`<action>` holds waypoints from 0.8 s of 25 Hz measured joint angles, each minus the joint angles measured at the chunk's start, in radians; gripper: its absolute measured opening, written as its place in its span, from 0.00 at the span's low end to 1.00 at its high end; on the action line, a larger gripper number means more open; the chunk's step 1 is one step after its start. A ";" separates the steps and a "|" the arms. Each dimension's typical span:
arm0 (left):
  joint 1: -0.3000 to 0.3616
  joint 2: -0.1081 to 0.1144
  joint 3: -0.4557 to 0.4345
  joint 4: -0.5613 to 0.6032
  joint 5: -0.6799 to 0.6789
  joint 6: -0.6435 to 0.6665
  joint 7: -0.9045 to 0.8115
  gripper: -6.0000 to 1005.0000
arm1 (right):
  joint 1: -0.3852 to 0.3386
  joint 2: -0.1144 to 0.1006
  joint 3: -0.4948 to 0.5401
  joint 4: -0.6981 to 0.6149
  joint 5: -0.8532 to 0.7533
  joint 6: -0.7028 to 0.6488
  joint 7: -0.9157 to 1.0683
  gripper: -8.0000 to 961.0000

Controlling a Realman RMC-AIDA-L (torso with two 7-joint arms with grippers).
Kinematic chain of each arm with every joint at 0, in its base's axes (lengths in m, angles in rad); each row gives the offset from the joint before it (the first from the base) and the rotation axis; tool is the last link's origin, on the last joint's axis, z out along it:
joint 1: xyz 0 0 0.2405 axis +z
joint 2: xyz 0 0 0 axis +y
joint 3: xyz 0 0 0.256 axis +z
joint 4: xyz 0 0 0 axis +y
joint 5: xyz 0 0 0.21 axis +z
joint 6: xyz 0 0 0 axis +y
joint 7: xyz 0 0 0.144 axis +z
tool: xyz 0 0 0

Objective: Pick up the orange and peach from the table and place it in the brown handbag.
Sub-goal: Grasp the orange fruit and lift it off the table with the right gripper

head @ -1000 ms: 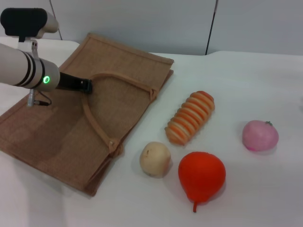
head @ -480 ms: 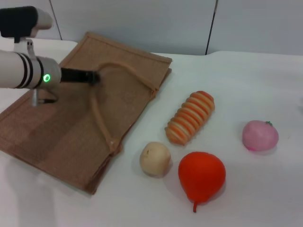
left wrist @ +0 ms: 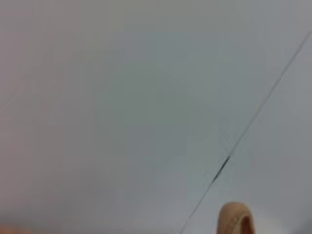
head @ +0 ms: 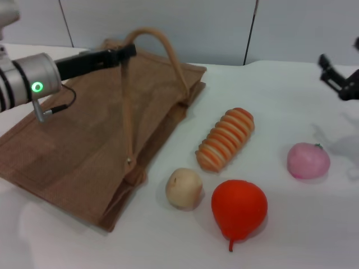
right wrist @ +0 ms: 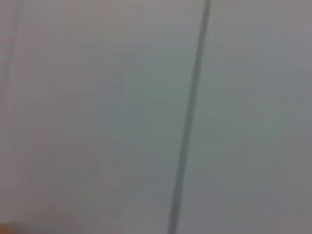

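Observation:
The brown handbag (head: 73, 140) lies flat on the white table at the left. My left gripper (head: 126, 53) is shut on one strap handle (head: 154, 36) and holds it up in an arch above the bag. The strap's tip also shows in the left wrist view (left wrist: 234, 220). The orange (head: 238, 210), red-orange and teardrop-shaped, lies at the front middle. The peach (head: 307, 161), pink, lies to the right. My right gripper (head: 336, 78) is open in the air at the right edge, above and beyond the peach. The right wrist view shows only wall.
A ribbed orange-and-cream striped piece (head: 225, 139) lies between the bag and the peach. A pale beige ball (head: 184, 188) sits just left of the orange, close to the bag's near corner. A grey wall stands behind the table.
My left gripper has risen and moved right, pulling the strap handle up off the bag into an arch. My right gripper has come into view at the right edge.

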 joint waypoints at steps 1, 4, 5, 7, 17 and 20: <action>0.011 -0.001 0.000 -0.001 -0.033 -0.021 0.024 0.12 | 0.011 -0.001 -0.011 -0.021 -0.037 0.005 0.046 0.87; 0.038 -0.004 0.000 -0.002 -0.114 -0.088 0.087 0.13 | 0.042 -0.001 -0.049 -0.083 -0.145 0.010 0.191 0.87; 0.048 -0.005 0.000 -0.002 -0.143 -0.121 0.109 0.13 | 0.052 -0.002 -0.066 -0.106 -0.181 0.006 0.246 0.87; 0.060 -0.005 0.000 -0.002 -0.177 -0.159 0.133 0.13 | 0.072 -0.005 -0.115 -0.159 -0.269 -0.027 0.362 0.87; 0.087 0.001 -0.032 -0.031 -0.277 -0.264 0.181 0.13 | 0.129 -0.026 -0.393 -0.331 -0.500 -0.280 0.784 0.87; 0.086 0.005 -0.073 -0.055 -0.281 -0.301 0.208 0.13 | 0.148 -0.023 -0.518 -0.333 -0.507 -0.313 0.863 0.87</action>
